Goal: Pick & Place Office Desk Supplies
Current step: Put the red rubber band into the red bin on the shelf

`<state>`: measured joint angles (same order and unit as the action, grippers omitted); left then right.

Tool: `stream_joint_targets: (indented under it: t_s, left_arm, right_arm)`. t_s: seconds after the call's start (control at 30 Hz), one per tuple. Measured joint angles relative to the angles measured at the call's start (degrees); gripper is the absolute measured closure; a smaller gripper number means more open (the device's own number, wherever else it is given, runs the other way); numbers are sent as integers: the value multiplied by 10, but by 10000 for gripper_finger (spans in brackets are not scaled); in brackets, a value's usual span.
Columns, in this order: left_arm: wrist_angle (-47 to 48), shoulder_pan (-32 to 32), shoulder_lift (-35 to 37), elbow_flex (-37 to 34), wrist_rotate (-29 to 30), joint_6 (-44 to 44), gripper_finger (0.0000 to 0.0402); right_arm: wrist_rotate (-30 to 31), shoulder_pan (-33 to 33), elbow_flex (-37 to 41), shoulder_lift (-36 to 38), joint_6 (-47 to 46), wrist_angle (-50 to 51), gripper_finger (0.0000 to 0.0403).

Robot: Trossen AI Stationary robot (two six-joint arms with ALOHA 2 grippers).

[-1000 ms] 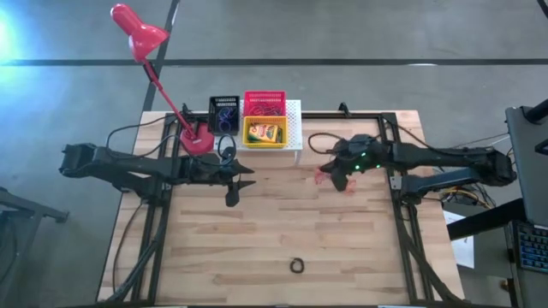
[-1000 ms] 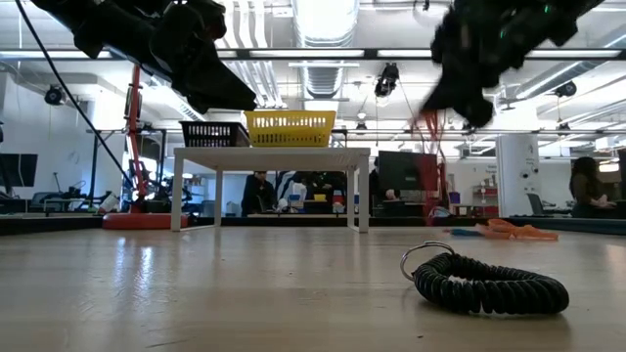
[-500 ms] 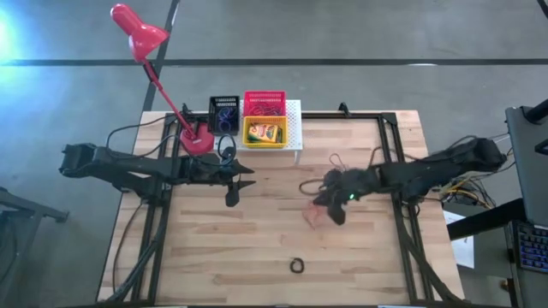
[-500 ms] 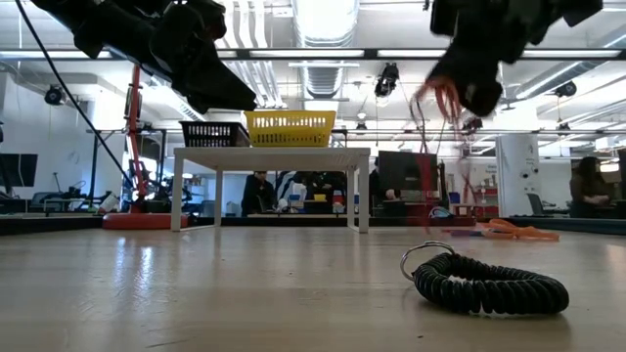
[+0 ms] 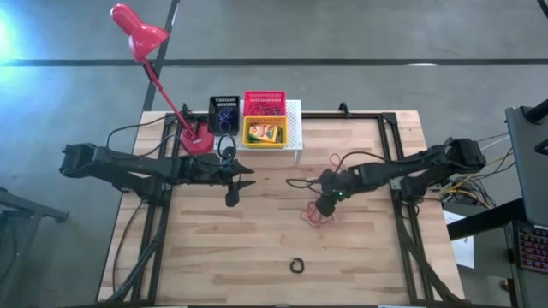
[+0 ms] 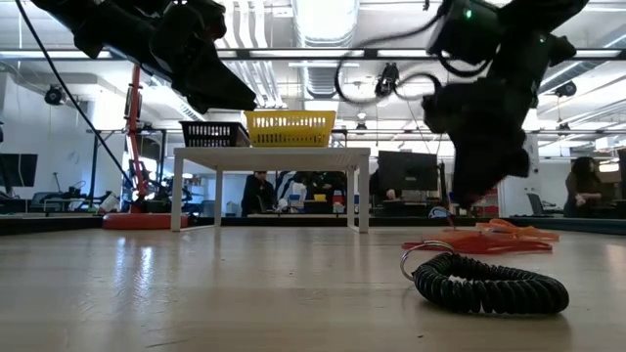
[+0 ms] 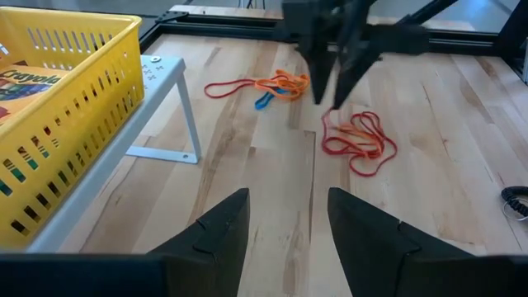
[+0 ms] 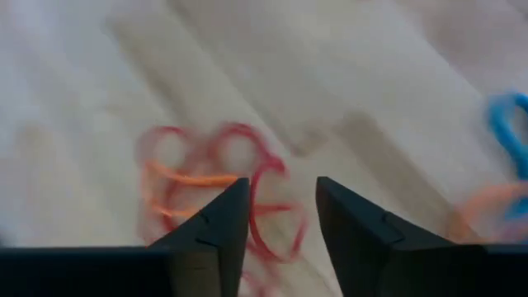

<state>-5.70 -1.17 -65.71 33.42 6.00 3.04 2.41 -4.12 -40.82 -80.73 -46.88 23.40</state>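
Rubber bands [image 7: 359, 142] lie beneath right gripper's [image 8: 279, 216] parted fingers.

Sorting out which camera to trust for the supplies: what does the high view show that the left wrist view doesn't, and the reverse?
Only the high view: the red lamp, the black basket, the red basket, the whole black coiled ring.

Only the left wrist view: a second rubber-band bunch with a blue ring.

Both: the yellow basket with crayon box, the right hand above the red rubber bands.
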Motion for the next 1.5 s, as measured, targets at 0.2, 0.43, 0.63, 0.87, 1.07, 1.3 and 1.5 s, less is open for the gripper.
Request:
stream_joint_targets:
  t_s: [0.2,0.43,0.63,0.87,1.07,1.3,1.5]
  left_arm:
    - [0,0,0,0,0,0,231]
    - [0,0,0,0,0,0,231]
    - [0,0,0,0,0,0,231]
    - [0,0,0,0,0,0,231]
    - [0,0,0,0,0,0,231]
    - [0,0,0,0,0,0,231]
    - [0,0,0,0,0,0,231]
  right_arm:
    - [38,-17,0,-9,-25,38,242]
    - [78,-35,0,-35,-18,33,257]
    - [47,-35,0,-76,8,28,305]
    - [50,-35,-14,-57,14,43,389]
    - [89,-35,-86,24,49,78,394]
    - [145,-34,-246,71,214,73,394]
    - [188,4,-375,41,421,11,394]
